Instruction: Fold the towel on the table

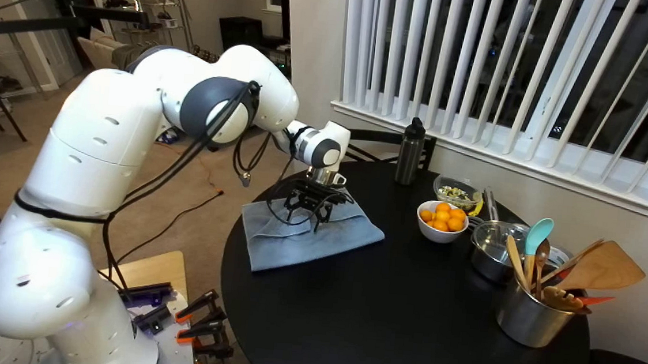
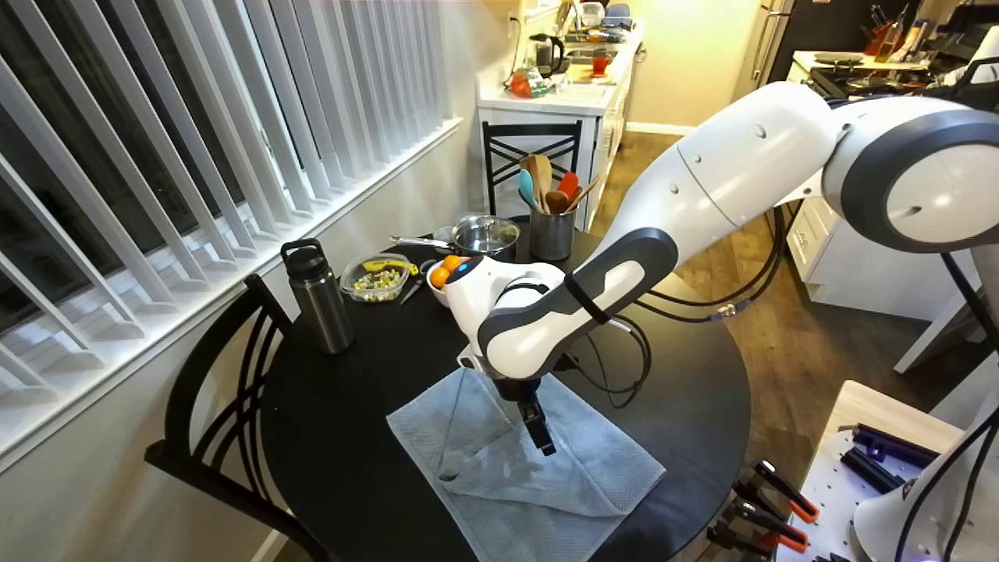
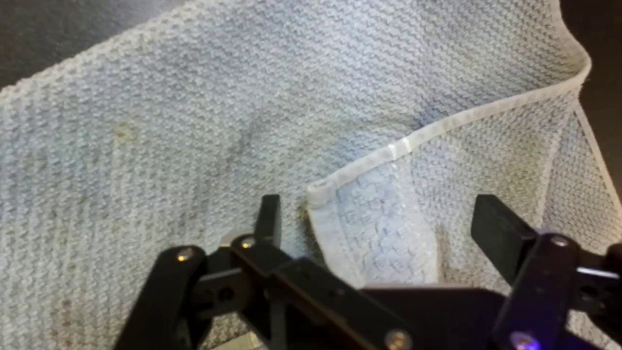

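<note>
the towel (image 1: 301,251) lies on the tabletop (image 1: 407,304) near the edge, folded over on itself. over it the fingers (image 3: 503,236) are spread wide and grip nothing; in the wrist view a hemmed corner (image 3: 379,223) shows between them. whether they touch the towel, i cannot tell. a bowl (image 1: 438,236) of oranges (image 1: 442,216) stands well apart.

"How's the light on your end?"

"In both exterior views I get a bright room, dark behind the vertical blinds (image 2: 343,94). Beyond the round table (image 2: 343,437), the kitchen wall (image 2: 691,70) glows yellow."

"Any glare?"

"A dull sheen on the table. My wrist view shows it greyed past the towel (image 3: 218,121); the weave looks slightly soft, and a linkage screw (image 3: 525,340) shines violet."
</note>
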Tool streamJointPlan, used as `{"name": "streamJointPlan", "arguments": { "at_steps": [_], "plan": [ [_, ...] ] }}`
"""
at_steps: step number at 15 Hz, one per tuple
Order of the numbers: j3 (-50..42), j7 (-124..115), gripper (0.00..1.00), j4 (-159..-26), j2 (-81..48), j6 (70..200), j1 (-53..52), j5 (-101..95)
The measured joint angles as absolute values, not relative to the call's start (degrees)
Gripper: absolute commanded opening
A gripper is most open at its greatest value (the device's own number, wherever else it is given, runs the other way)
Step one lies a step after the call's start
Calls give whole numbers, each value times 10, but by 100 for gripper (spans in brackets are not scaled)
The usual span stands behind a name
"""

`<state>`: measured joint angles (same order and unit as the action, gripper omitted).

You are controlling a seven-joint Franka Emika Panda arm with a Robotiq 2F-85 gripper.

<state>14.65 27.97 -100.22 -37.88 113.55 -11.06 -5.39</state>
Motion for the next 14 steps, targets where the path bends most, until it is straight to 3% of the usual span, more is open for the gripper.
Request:
{"name": "streamJointPlan", "arguments": {
  "at_steps": [12,13,14],
  "plan": [
    [169,280,99,-1018,-356,1135,-91,31],
    [169,280,91,-1018,-356,1134,-91,31],
    [168,280,75,-1018,-356,1134,-91,31]
  ]
}}
